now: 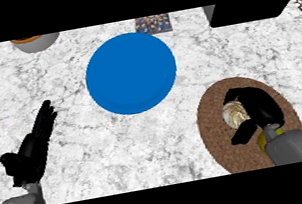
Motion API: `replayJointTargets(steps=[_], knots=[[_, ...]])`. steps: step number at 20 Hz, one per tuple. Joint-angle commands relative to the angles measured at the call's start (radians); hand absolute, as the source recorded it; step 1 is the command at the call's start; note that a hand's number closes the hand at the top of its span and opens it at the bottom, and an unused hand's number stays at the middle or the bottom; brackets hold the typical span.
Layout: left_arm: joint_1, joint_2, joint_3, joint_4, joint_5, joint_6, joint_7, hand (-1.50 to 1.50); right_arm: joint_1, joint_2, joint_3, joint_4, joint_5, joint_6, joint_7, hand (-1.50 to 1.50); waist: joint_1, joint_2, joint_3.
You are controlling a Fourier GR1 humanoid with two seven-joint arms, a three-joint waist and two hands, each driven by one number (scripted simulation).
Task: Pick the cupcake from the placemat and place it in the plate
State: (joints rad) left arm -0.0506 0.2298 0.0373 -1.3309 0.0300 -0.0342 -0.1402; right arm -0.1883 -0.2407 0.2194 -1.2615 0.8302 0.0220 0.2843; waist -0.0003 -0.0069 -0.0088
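Cupcake: pale frosted cupcake (235,112) lower right, on round brown woven placemat (219,132).
Right hand: black right hand (260,107) curled round it.
Left hand: left hand (32,145) lower left, fingers straight, resting.
Plate: round blue plate (131,72) upper centre.
Advice: lift straight up, keep upright, then cross.

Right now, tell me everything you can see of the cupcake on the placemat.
The cupcake shows only as a pale cream, swirled top with a tan edge; the rest is hidden. It sits over the round brown placemat, at the view's lower right, well apart from the blue plate. The right robot hand curls round it, black fingers above and thumb below. Whether it is lifted cannot be told.
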Motion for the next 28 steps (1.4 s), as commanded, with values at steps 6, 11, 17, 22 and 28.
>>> replayJointTargets(steps=[6,11,17,22,28], knots=[[0.032,0.033,0.052,-0.003,0.017,0.005,0.000,0.00,0.270,0.214,0.011,-0.178,0.272,-0.301,0.523,1.50,-0.070,-0.016,0.004],[0.035,0.007,0.028,-0.012,0.010,0.010,0.008,0.00,0.368,0.238,0.269,-0.376,0.513,-0.460,0.787,1.50,-0.035,-0.011,0.006],[0.046,0.027,0.031,-0.035,0.015,-0.012,0.013,0.00,0.410,0.240,0.541,-0.584,0.808,-0.346,1.071,1.50,-0.021,-0.009,0.005],[0.028,0.023,0.027,-0.038,0.024,-0.024,0.027,0.00,0.289,0.240,0.632,-0.660,1.027,-0.222,1.180,1.50,-0.008,-0.006,0.005],[0.008,-0.001,0.004,-0.028,0.001,-0.009,0.017,0.00,0.178,0.236,0.683,-0.682,1.062,-0.116,1.202,1.50,0.007,0.002,0.007]])
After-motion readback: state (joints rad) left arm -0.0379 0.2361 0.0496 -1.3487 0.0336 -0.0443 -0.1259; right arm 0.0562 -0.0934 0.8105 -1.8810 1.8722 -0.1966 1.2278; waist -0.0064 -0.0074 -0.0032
